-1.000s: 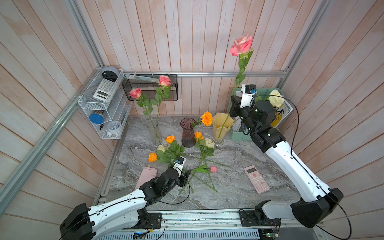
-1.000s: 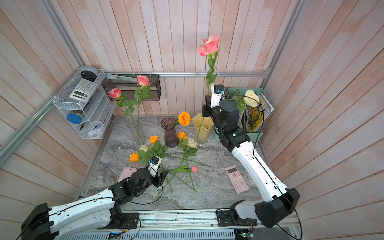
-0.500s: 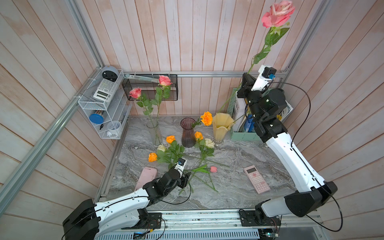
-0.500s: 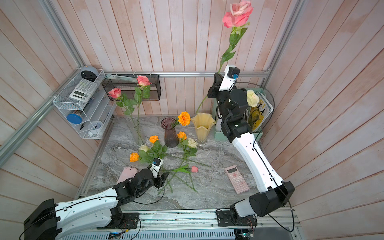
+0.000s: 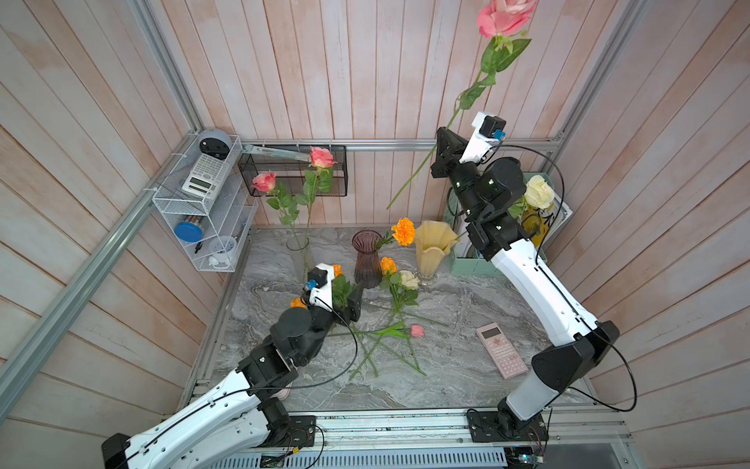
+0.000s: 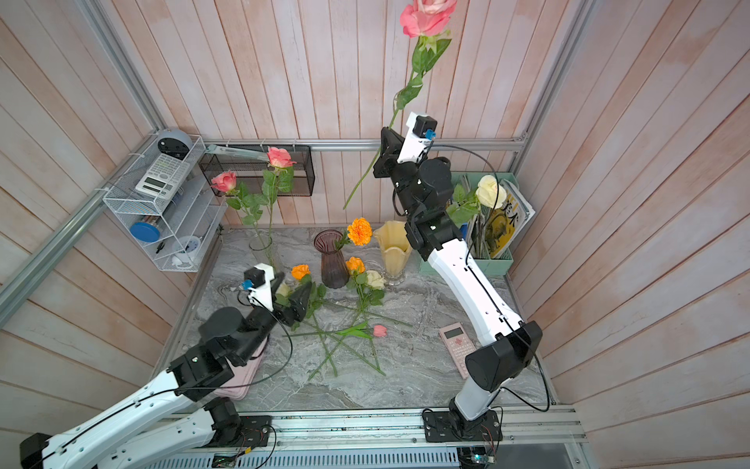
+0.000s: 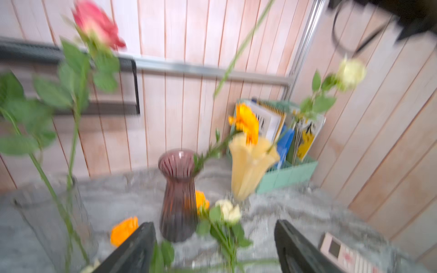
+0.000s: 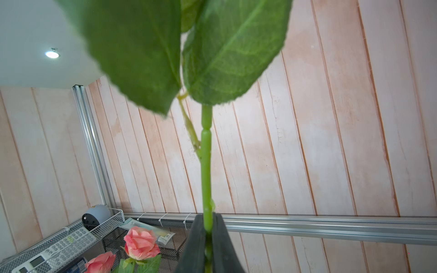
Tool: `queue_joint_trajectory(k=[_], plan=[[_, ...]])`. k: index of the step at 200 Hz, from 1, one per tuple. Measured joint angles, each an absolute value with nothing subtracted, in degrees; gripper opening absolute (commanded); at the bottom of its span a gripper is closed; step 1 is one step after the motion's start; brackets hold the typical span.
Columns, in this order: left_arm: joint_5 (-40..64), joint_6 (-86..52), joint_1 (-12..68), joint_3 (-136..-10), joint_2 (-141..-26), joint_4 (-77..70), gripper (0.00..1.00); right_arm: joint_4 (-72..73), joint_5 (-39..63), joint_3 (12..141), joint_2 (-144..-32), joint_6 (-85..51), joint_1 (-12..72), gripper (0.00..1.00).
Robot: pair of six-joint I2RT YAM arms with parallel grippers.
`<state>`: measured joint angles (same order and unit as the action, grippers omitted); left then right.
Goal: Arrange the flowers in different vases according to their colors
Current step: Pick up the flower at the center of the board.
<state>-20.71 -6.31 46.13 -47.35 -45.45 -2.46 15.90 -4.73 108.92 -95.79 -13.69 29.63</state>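
My right gripper (image 5: pixel 442 136) (image 8: pixel 208 219) is shut on the green stem (image 8: pixel 206 165) of a pink rose (image 5: pixel 503 16) (image 6: pixel 426 16), held high over the back right. My left gripper (image 6: pixel 292 286) (image 7: pixel 214 224) stands open and empty, raised over loose flowers before the purple vase (image 5: pixel 366 260) (image 7: pixel 178 196), which holds an orange marigold (image 5: pixel 403 231). The clear vase (image 5: pixel 298 247) holds two pink roses (image 5: pixel 264 180). A cream rose (image 5: pixel 539 191) leans from the yellow vase (image 5: pixel 434 247). Orange roses (image 5: pixel 387 264), a cream rose (image 5: pixel 408 279) and a pink tulip (image 5: pixel 417 331) lie on the table.
A mint file holder (image 5: pixel 479 264) stands behind the right arm. A pink calculator (image 5: pixel 501 350) lies at front right. A black mesh basket (image 5: pixel 292 170) and a white wire rack (image 5: pixel 203 203) hang on the walls. A flat pink object (image 6: pixel 239 377) lies under the left arm.
My right arm has lifted the pink rose higher and to the right, tilting it. My left gripper has opened wider and risen higher over the loose flowers near the purple vase.
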Motion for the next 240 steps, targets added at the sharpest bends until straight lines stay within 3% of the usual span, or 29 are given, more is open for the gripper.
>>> queue_joint_trajectory(k=[54, 117, 201, 227, 240], plan=[[-0.73, -3.27, 28.42, -69.58, -59.00, -3.77, 0.87, 15.11, -2.15, 109.78, -95.79, -14.09, 32.64, 0.00], [23.16, 2.48, 25.78, -84.51, -72.69, 5.02, 0.87, 14.02, 1.32, 109.78, -96.44, -16.32, 35.03, 0.00], [31.03, 6.39, 24.14, -98.45, -85.23, 12.58, 0.87, 12.21, 4.23, 108.84, -96.64, -17.98, 38.13, 0.00], [30.92, 7.68, 24.10, -100.97, -87.53, 15.05, 0.80, 12.10, 4.69, 107.02, -95.83, -18.00, 39.03, 0.00], [30.85, 8.29, 24.08, -102.78, -88.55, 16.38, 0.62, 11.99, 4.93, 105.93, -95.26, -18.00, 39.44, 0.00]])
